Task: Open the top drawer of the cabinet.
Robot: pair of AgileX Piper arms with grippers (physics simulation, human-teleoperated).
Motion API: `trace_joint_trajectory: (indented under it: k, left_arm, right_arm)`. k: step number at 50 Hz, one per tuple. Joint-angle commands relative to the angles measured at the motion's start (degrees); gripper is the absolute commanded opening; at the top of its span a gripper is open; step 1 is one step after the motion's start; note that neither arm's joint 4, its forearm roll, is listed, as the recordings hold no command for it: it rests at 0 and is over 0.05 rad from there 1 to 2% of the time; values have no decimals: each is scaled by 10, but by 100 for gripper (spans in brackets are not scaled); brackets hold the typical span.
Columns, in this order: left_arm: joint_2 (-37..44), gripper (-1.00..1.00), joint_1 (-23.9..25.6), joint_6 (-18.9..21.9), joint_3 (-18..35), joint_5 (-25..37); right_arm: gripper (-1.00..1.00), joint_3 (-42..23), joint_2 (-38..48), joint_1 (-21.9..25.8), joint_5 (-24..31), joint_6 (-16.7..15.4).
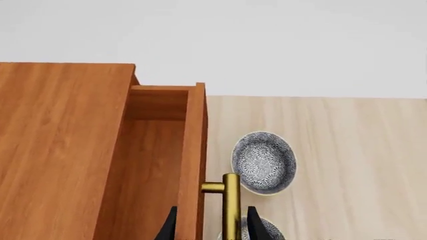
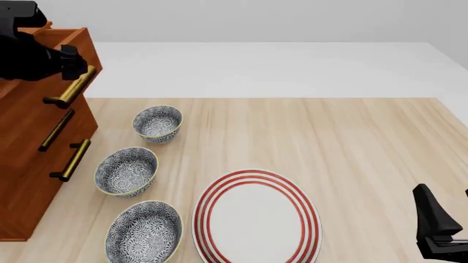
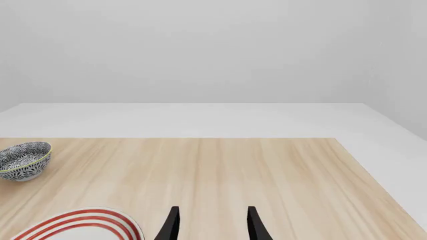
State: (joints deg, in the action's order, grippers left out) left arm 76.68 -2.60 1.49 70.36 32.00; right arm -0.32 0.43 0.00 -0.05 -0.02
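The top drawer (image 1: 160,165) already stands partly out of the cabinet (image 2: 29,164) — the left wrist view looks down into its bare wooden inside, with the front panel clear of the cabinet's top edge. In the front view its front leans out past the two lower drawers, whose handles sit further back. So I judge the pull well begun but not finished: part of the drawer's length seems to lie inside the body, though how much is hard to tell from here.

The left claw (image 1: 210,225) sits right at the brass handle (image 1: 229,205). Its two dark fingers stand apart, one on either side of the drawer front and the bar, with the bar between them; whether the pads press on the brass I cannot tell, though the tips are in view near the picture's bottom edge. In the front view that arm is a dark mass at the cabinet's upper corner, just beside the handle.

The right claw (image 3: 210,225) hangs over bare tabletop (image 3: 267,170), fingers spread and holding nothing, well apart from the cabinet — near the red-striped plate (image 2: 256,219) instead.
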Motion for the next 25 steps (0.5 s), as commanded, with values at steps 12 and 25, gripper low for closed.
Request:
trace_joint_trajectory:
  k: [12, 25]
  left_arm:
    - [4, 100, 10, -8, -9, -4]
    - [22, 100, 8, -7, -15, -5]
  right_arm:
    - [100, 0, 0, 0, 0, 0]
    - [100, 0, 0, 0, 0, 0]
